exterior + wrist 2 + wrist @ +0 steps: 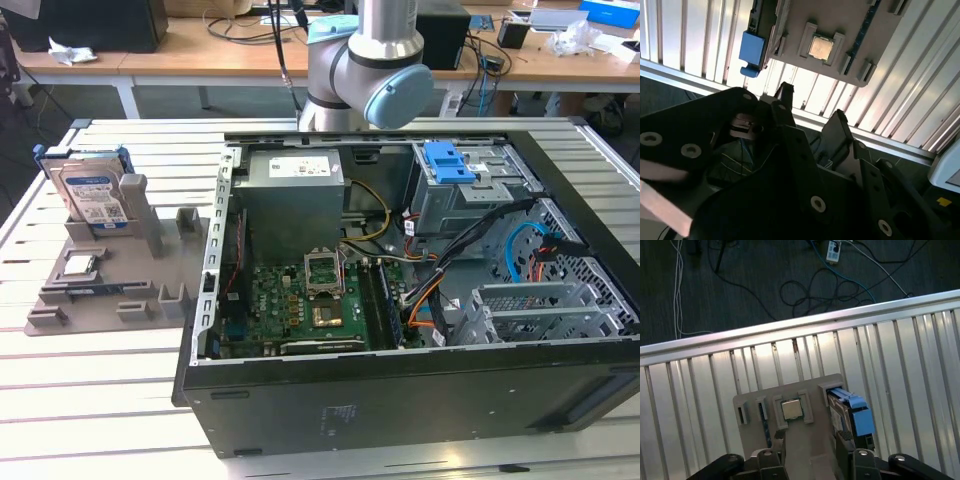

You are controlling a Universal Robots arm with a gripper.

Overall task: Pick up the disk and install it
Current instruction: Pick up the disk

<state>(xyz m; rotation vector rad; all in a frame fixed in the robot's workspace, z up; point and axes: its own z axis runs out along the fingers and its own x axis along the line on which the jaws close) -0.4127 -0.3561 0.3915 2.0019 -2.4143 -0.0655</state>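
A slatted metal tabletop [120, 400] is seen carrying an open computer case [400, 400], behind which the robot arm [370, 60] rises. Right beside the case, at the exterior view's left, a grey holder [100, 290] is set, and the disk [95, 195] is stood on edge in one of its slots, its long axis upright and the blue carrier around it. The pincer [809, 445] is held over the holder, empty and spread wide. In the first wrist view its gap is lined up with the processor chip [791, 409]; the disk is found just beside one finger, not between the two
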